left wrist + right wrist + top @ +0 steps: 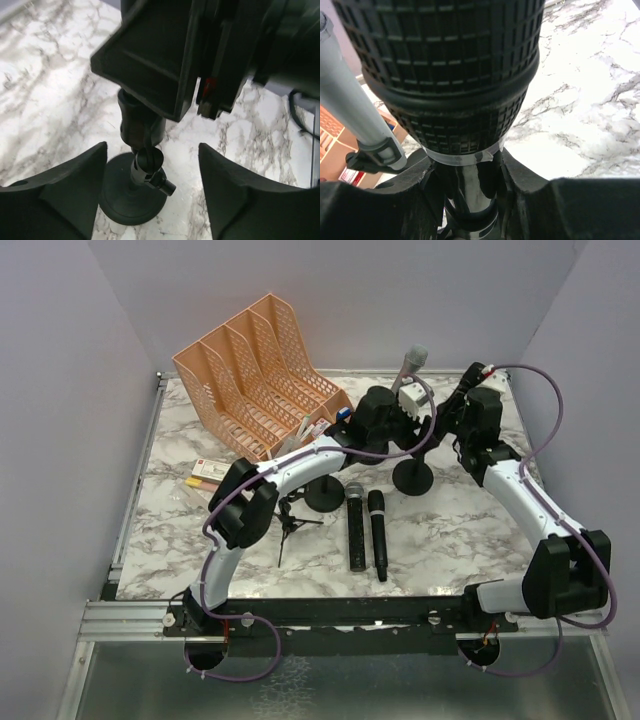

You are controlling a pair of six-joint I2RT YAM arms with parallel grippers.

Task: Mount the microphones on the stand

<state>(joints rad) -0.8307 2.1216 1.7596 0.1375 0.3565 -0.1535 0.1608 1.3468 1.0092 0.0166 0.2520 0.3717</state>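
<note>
My right gripper (470, 170) is shut on a black microphone (450, 75), just under its mesh head. This microphone leans at a slant over a stand (413, 478) with a round base. Beside it, a silver-grey microphone (410, 365) sits tilted in a clip (375, 157). The left gripper (152, 190) hangs open above that stand's base (125, 200) and its clip joint (147, 167), holding nothing. Two more microphones lie side by side on the table, one with a silver grille (355, 525) and one all black (378, 535). A second round-based stand (325, 495) is to their left.
An orange mesh file rack (255, 375) fills the back left, with small packets (205, 475) in front of it. A small black tripod (292, 520) lies left of the loose microphones. The right arm's body (165, 55) looms close over the left gripper.
</note>
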